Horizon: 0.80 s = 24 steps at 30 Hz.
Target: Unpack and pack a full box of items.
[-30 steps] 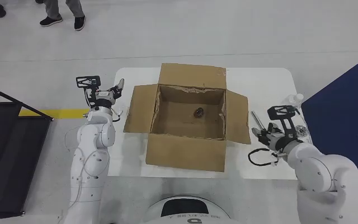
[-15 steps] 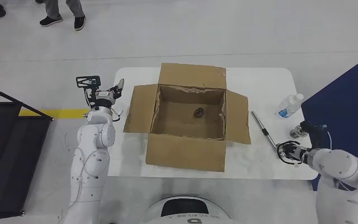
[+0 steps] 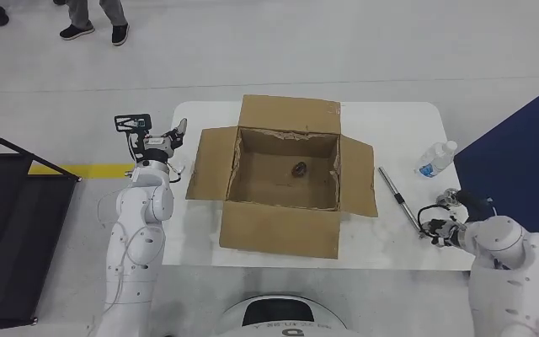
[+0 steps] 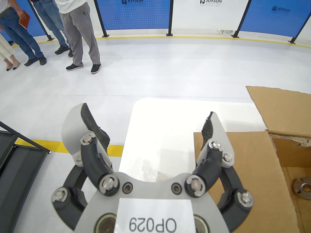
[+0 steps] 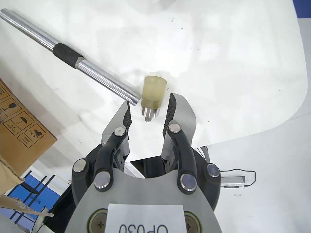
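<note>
A brown corrugated cardboard box [image 3: 282, 229] sits open in the middle of a white, round-cornered counter [image 3: 396, 126], all four flaps spread flat outward. On the box's bare floor lies one small round metal flange [image 3: 298, 168] with bolt holes.

Towards the counter's right edge, just past the box's right flap, lies a slim polished steel rod [image 3: 396, 198] with a black rubbery band partway along it. A clear plastic water bottle [image 3: 434, 158] lies farther back by that same edge. Near the rod's front end rests a short stud [image 5: 152, 95]: a cloudy yellowish cap, rubbery in look, on a bright metal base ending in a threaded tip.

The right hand [image 5: 149, 101] is low at the counter's front right corner, its ridged black pads [image 5: 171, 107] parted on either side of the stud's metal base, with gaps showing, so it is released.

The left hand [image 4: 147, 109] hovers over the counter's far left corner, beside the box's left flap, spread wide and holding nothing.
</note>
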Available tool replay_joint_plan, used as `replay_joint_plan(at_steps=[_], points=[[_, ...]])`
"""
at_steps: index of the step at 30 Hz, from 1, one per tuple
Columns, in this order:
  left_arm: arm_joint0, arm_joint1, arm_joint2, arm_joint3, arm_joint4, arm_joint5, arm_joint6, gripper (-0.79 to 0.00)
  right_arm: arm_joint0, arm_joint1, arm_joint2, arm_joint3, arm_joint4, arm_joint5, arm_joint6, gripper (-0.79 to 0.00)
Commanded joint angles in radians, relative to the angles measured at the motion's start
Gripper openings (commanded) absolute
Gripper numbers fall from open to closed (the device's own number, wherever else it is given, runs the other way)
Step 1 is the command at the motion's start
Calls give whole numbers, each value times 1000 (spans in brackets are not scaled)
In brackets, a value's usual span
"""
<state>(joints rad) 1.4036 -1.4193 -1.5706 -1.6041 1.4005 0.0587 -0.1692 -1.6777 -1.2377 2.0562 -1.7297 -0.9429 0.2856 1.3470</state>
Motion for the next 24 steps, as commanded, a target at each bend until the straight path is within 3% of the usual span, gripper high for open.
replay_joint_plan(at_steps=[1, 13, 16, 17, 18, 19, 24], points=[[0, 0, 0, 0, 0, 0, 0, 0, -3, 1, -5, 5, 0, 1, -4, -471], [0, 0, 0, 0, 0, 0, 0, 0, 51, 13, -56, 76, -67, 52, -1, -514], [0, 0, 0, 0, 0, 0, 0, 0, 62, 17, -58, 102, -84, 72, 5, -576], [0, 0, 0, 0, 0, 0, 0, 0, 67, 18, -61, 108, -94, 82, 7, -628], [0, 0, 0, 0, 0, 0, 0, 0, 70, 19, -64, 110, -95, 80, 9, -757], [0, 0, 0, 0, 0, 0, 0, 0, 70, 20, -63, 110, -93, 75, 11, -785], [0, 0, 0, 0, 0, 0, 0, 0, 28, 21, -27, 62, -55, 64, -9, -785]])
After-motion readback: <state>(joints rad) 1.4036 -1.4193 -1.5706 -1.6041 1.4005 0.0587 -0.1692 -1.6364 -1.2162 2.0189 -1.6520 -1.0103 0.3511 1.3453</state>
